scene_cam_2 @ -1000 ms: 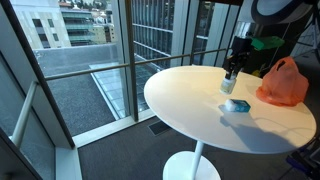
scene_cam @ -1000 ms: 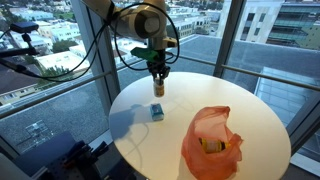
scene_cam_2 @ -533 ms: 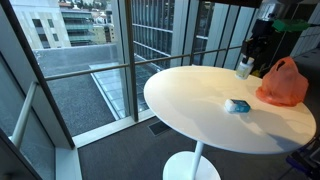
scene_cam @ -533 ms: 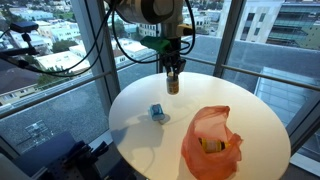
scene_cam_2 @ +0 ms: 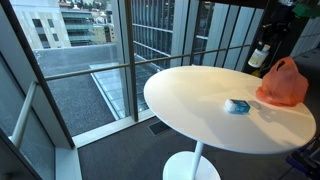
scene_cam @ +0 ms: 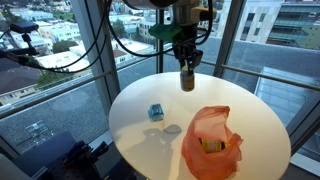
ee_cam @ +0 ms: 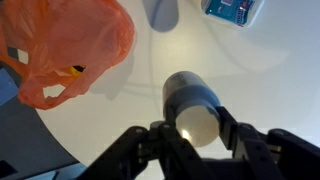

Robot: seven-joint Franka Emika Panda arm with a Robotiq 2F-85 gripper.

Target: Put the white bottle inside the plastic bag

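My gripper is shut on the white bottle and holds it upright in the air above the far part of the round white table. In the wrist view the bottle sits between the two jaws, top end toward the camera. The orange plastic bag lies on the near right part of the table, with something yellow inside. It also shows in an exterior view and in the wrist view. The bottle in an exterior view hangs just left of the bag.
A small blue box lies on the table left of the bag; it also shows in an exterior view and in the wrist view. Glass walls and window frames stand close behind the table.
The gripper has lifted the bottle and carried it across the table toward the bag's side, away from the blue box. The box and bag have not moved.
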